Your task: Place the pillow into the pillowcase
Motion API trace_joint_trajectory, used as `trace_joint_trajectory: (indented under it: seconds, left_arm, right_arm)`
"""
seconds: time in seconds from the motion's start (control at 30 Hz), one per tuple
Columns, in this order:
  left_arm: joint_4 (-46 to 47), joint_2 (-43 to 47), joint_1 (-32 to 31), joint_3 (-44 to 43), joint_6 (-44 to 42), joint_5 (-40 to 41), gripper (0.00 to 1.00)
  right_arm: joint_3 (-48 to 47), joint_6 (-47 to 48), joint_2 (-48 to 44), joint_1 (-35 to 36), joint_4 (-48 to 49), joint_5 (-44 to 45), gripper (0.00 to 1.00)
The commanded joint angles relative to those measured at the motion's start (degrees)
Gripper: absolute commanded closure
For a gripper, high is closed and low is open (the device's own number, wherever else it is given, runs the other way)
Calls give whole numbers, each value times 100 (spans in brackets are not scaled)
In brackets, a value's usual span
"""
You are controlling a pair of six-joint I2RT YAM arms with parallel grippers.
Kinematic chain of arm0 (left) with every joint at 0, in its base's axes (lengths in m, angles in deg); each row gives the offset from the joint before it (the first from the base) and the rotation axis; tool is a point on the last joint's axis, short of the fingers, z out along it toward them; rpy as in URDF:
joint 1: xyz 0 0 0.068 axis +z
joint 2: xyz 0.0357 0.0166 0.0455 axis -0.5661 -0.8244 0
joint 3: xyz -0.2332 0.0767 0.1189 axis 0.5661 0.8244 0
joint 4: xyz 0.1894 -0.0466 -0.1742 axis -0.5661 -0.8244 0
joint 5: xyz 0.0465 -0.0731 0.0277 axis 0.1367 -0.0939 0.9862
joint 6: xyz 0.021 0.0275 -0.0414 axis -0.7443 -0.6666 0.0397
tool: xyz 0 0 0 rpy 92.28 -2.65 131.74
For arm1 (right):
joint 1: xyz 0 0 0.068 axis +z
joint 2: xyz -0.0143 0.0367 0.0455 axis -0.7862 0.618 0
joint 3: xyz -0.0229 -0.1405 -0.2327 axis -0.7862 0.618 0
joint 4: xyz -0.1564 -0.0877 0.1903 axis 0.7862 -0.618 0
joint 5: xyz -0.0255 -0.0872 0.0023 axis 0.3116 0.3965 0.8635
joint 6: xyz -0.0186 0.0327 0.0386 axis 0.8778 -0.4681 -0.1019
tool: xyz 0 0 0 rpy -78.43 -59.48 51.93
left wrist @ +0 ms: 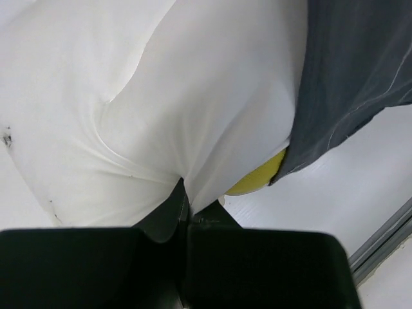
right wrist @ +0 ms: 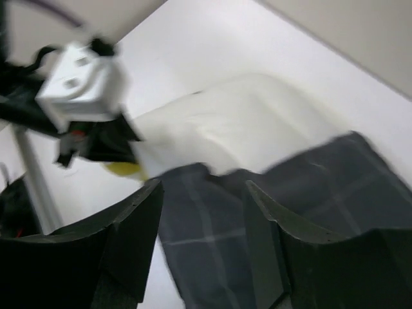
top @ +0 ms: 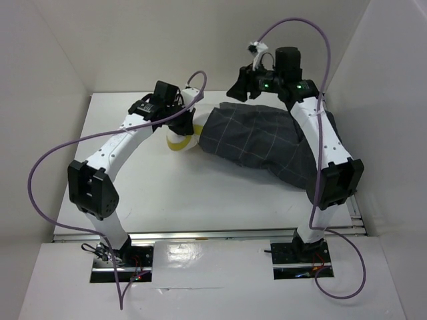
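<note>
My left gripper (left wrist: 187, 205) pinches a fold of the white pillow (left wrist: 161, 96), which fills most of my view. To the right, the dark pillowcase (left wrist: 354, 71) drapes over it, a yellow trim (left wrist: 257, 181) peeking out above the white table (left wrist: 322, 206).

**Top view:** much of the pillow (top: 185, 143) is covered by the pillowcase (top: 260, 143). The right arm (top: 321, 137) hides the pillowcase's right edge. The left gripper (top: 181, 128) conceals its own fingers.

**Left wrist view:** the pillow is cut off by the top and left edges, and the tips of the fingers (left wrist: 168, 215) are buried in a fabric fold.

**Right wrist view:** everything is blurred, and the pillowcase runs off the lower right corner.
</note>
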Motion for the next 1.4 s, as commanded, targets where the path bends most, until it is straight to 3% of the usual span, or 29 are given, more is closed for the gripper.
trace_joint_trajectory:
  seconds: [0.0,0.27,0.3,0.37,0.4,0.5,0.7,0.77,0.87,0.97,1.07,1.23,1.37]
  left_arm:
    - [396,663,86,287,-283,247,100]
    - [282,1480,-256,1523,-1346,948,98]
    - [282,1612,-326,1710,-1582,1046,79]
    - [536,2033,-450,2244,-1742,1265,56]
    - [772,2226,-502,2369,-1743,1380,34]
    - [888,2228,-503,2336,-1533,1591,18]
    - [696,1116,-91,888,-917,1662,11]
    - [564,649,155,361,-750,1435,0]
    - [-50,-537,532,-1018,-618,820,0]
    - [-970,-1896,894,-3201,-547,-303,0]
    - [-1553,-2753,1122,-4227,-723,-885,0]
    - [-1074,-3028,1439,-3600,-733,-1036,0]
    - [-1001,-3370,1825,-3606,-434,-1036,0]
  right_arm:
    - [74,-338,-282,-273,586,625,39]
    - [-866,-452,826,-344,-310,687,39]
    - [-867,-452,827,-344,-310,608,39]
    - [-787,-452,993,-344,-310,502,39]
    - [-787,-452,1046,-344,-380,433,39]
    - [-727,-452,1169,-344,-433,292,40]
    - [-656,-356,1372,-239,-644,72,45]
    - [-656,-198,1424,-186,-715,-86,46]
    - [-436,47,1424,-72,-872,-270,49]
    - [-217,259,1302,95,-925,-324,50]
    - [-93,478,1170,244,-874,-184,50]
    - [126,673,1117,245,-987,-236,50]
    - [188,804,1064,245,-1040,-184,50]
